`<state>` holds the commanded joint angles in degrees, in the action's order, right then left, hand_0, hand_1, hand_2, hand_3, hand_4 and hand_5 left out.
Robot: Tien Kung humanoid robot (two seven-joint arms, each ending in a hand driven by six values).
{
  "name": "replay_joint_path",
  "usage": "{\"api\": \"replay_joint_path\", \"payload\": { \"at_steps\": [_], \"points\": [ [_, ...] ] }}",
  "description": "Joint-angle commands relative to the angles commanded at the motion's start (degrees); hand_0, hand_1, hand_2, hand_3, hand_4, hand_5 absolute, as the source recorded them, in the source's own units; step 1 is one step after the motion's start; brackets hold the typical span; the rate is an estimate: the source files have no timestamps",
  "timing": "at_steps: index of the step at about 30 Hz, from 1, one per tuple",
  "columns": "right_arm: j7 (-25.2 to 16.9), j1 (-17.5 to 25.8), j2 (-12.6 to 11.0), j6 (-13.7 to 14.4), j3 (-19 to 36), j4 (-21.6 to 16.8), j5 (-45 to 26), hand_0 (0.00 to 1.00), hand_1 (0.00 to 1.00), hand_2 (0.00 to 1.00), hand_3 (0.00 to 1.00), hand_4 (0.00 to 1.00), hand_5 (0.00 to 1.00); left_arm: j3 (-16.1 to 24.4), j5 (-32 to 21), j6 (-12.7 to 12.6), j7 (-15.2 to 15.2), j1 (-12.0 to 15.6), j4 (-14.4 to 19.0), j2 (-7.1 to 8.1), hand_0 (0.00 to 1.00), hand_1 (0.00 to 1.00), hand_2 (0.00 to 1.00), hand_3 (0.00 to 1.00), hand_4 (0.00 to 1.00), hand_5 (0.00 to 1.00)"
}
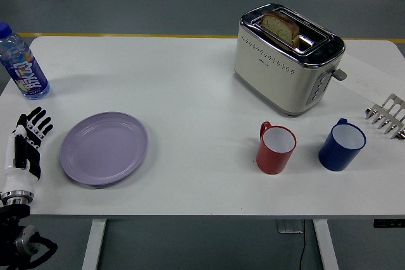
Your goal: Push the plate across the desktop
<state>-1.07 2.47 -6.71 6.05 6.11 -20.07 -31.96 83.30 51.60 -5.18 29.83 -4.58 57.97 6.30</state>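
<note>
So, starting at your far left, the robot's left hand (26, 147) with black fingers and a white back is lying at the table's left edge, fingers stretched out and slightly apart, gripping nothing. Behind it a clear plastic water bottle with a blue cap and blue label (21, 61) is standing; the label has print but it's too small for me to read. Just right of the hand, the round lilac plate (104, 148) is sitting near the front edge, and I'm seeing a small gap between fingers and rim, so I'm guessing the push isn't started and the whole slide is left to do. Moving right, a red mug (276, 148) and a blue mug (342, 145) are standing in front of a cream and chrome toaster (288, 58) holding a slice of bread; its front lettering is unreadable too. A metal rack (387, 116) is poking in at the far right. Your right hand isn't showing.
</note>
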Motion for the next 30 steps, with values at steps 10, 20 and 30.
{"api": "replay_joint_path", "payload": {
  "at_steps": [10, 20, 30],
  "points": [
    [0.0, 0.1, 0.0, 0.0, -0.2, 0.0, -0.1, 0.650, 0.649, 0.786, 0.784, 0.514, 0.525, -0.1, 0.8, -0.1, 0.1, -0.7, -0.7, -3.85, 0.769, 0.817, 0.866, 0.783, 0.528, 0.998],
    [0.0, 0.3, -0.2, -0.2, -0.4, 0.0, 0.0, 0.648, 0.649, 0.787, 0.784, 0.514, 0.526, -2.5, 0.6, -0.4, 0.2, 0.1, 0.6, -4.20, 0.772, 0.820, 0.868, 0.784, 0.517, 0.998],
    [0.0, 0.6, -0.2, -0.3, -1.1, 0.1, -0.4, 0.648, 0.648, 0.786, 0.783, 0.515, 0.528, -5.7, -0.1, -1.3, 0.9, 0.1, 2.0, -5.19, 0.849, 0.873, 0.888, 0.797, 0.512, 0.998]
  ]
}}
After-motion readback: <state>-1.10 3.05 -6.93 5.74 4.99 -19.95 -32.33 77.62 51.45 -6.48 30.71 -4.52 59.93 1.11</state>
